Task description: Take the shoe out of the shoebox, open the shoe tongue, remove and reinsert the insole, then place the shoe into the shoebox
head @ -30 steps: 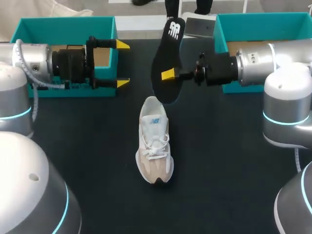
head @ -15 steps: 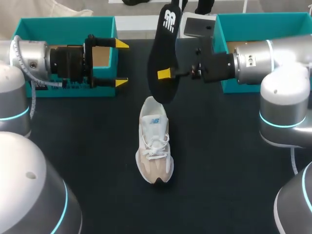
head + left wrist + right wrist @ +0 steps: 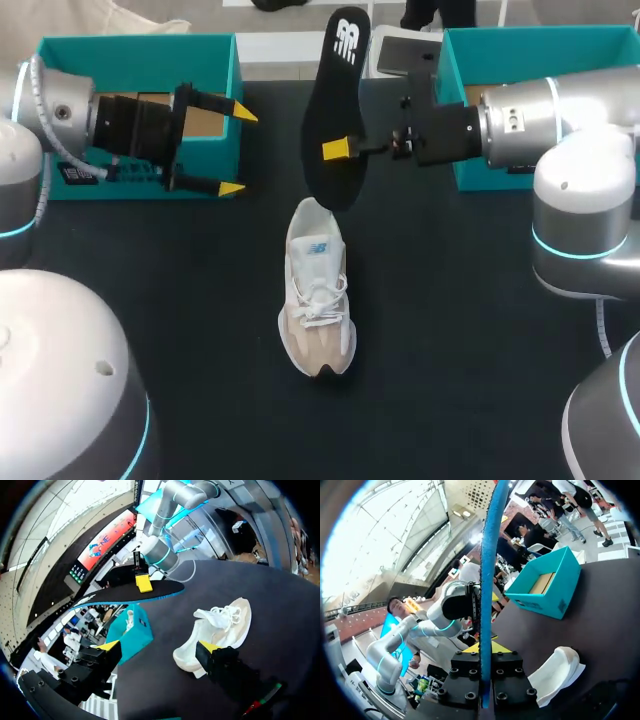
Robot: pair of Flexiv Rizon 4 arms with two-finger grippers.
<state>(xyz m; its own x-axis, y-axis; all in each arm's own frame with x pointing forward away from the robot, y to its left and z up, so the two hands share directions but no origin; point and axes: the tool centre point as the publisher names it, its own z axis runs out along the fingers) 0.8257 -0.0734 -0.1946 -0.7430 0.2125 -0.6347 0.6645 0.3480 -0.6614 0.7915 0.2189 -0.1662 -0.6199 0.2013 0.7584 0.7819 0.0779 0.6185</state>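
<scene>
Shoe (image 3: 317, 300) out; insole (image 3: 335, 100) removed, clamped in our right claw (image 3: 345, 150); our left claw (image 3: 238, 150) apart, empty; reinsertion, boxing remain

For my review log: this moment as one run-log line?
right gripper: shut on black foam insole, aloft | left gripper: open, empty | white-and-beige sneaker: on dark table, insole out

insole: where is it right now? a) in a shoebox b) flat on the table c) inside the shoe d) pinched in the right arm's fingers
d, the black insole is clamped between the right arm's fingers, held in the air by the heel end of the shoe.
</scene>
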